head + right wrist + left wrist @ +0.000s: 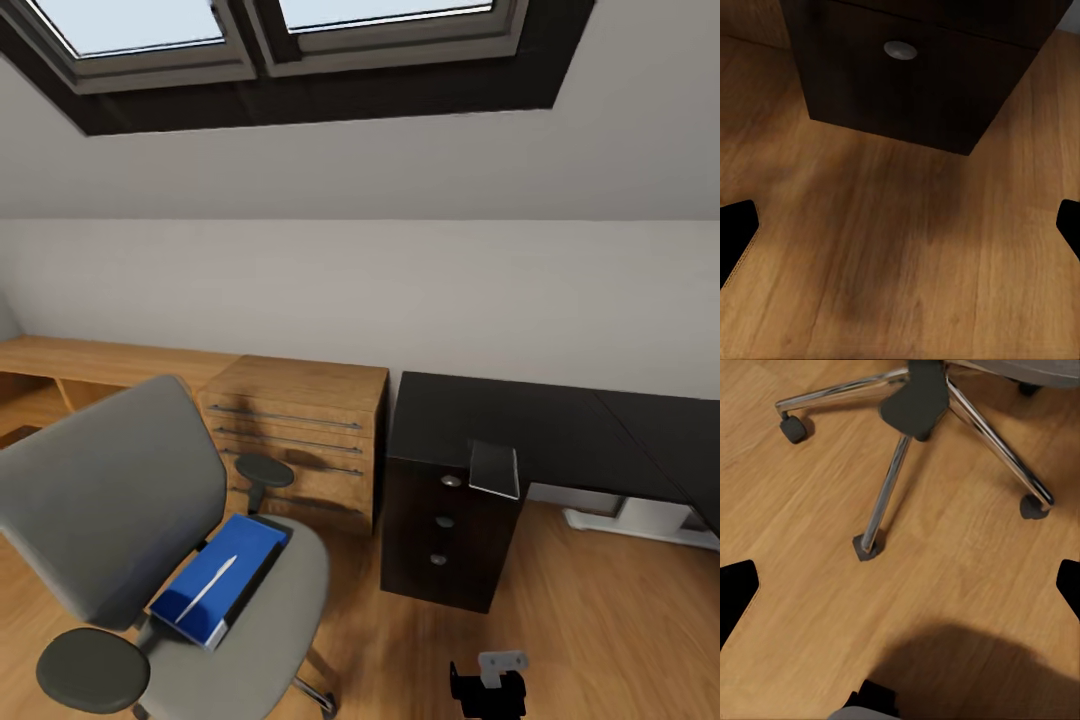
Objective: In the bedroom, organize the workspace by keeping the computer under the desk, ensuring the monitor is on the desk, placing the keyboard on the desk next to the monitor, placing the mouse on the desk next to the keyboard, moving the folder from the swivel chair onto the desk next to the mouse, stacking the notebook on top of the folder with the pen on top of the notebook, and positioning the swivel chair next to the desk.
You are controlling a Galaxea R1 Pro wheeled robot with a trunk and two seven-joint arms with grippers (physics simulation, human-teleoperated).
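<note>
The blue folder [222, 579] lies on the swivel chair's [110, 500] seat, a white pen [208, 586] on it. Both grippers, left [900, 589] and right [900, 229], hang spread and empty. Best approach squarely, lifting pen and folder level toward the desk [560, 435].

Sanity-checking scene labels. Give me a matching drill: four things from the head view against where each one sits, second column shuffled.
Things:
1. folder
2. swivel chair
3. desk
4. light-wood cabinet

Places:
A. against the wall, between chair and desk
B. on the chair seat
C. view's right, drawers with round knobs
D. view's lower left, on the wood floor

Pairs: 1-B, 2-D, 3-C, 4-A
</note>
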